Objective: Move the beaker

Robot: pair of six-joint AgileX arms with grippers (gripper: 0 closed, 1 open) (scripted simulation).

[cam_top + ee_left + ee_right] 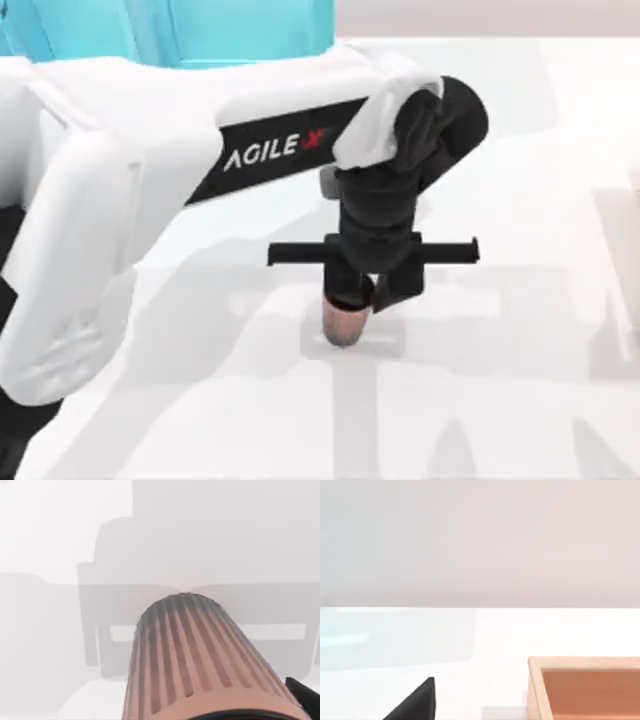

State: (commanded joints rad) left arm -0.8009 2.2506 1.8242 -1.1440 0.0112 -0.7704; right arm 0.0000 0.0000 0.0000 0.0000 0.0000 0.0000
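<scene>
My left gripper (358, 292) covers the beaker's (343, 322) rim from above; I cannot tell how my fingers stand. In my right wrist view, the orange tray (585, 687) is cut off at the edge.

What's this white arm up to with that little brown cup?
The left arm reaches out over the white table, its gripper pointing straight down onto the beaker, a small ribbed copper-brown cup. The fingers sit at the cup's top, apparently gripping it, and the left wrist view looks down along its ribbed side. Whether the cup rests on the table or is just lifted is hard to tell. The right wrist view shows a wooden tray on the table.
</scene>
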